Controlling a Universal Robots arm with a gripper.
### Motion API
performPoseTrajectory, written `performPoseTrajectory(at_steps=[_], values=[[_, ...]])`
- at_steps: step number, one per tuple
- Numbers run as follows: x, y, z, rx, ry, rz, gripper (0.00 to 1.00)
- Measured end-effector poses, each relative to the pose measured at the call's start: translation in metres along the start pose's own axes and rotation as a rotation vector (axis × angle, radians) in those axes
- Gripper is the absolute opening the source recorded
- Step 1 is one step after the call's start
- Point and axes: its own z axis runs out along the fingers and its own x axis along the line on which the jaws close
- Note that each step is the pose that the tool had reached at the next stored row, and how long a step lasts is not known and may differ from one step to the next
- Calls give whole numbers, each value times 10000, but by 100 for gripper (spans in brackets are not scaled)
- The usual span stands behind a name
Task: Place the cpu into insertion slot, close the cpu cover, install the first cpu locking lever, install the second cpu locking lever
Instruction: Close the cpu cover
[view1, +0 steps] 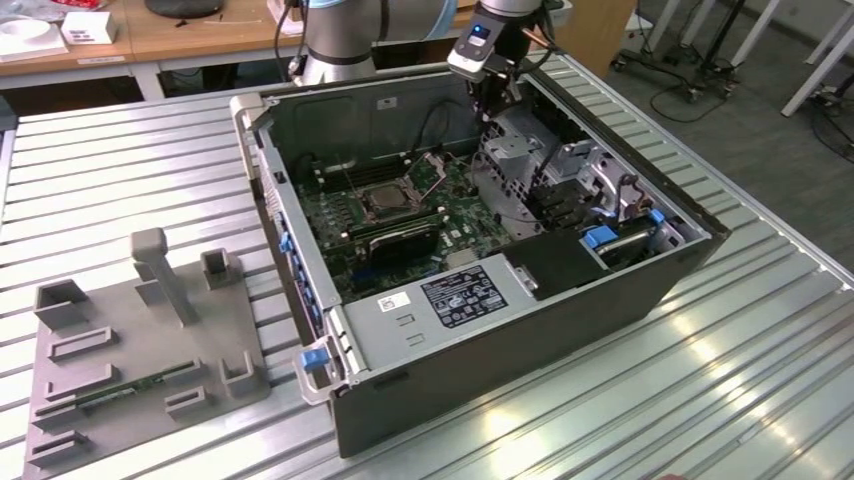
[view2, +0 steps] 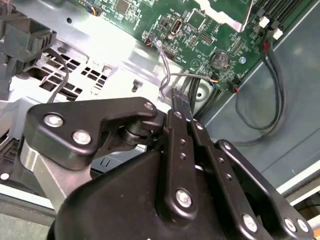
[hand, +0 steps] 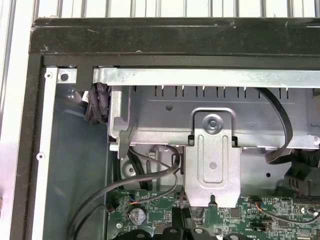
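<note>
The cpu (view1: 387, 206) is sitting in its socket on the motherboard (view1: 461, 215), and the cpu cover (view1: 387, 189) seems to be standing open beside it; the levers are too small to judge. The gripper (view1: 497, 98) is hovering well apart, near the drive cage (view1: 514, 150). The exterior view is giving the socket, while the second wrist view is showing the fingers (view2: 176, 109) clenched together on nothing.

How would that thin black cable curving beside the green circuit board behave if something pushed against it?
The black cable would probably bend and slide aside rather than resist, since it lies in loose curves beside the motherboard. It looks light, being thin next to the metal bracket. It may spring partly back, as one end seems plugged in at the board.
</note>
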Motion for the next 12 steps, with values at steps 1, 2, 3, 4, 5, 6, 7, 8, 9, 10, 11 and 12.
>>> performPoseTrajectory(at_steps=[1,2,3,4,5,6,7,8,9,10,11,12], values=[[0,0,0,0,1,0,10],[0,0,0,0,1,0,10],[0,0,-4,0,-1,0,10],[0,0,-7,0,-1,1,10],[0,0,-7,0,0,1,10],[0,0,-7,0,-1,1,10],[0,0,-7,0,-1,1,10],[0,0,-7,0,-1,1,10],[0,0,-8,0,-1,1,10],[0,0,-8,0,0,1,10],[0,0,-8,0,-1,0,10],[0,0,-8,0,-1,1,10]])
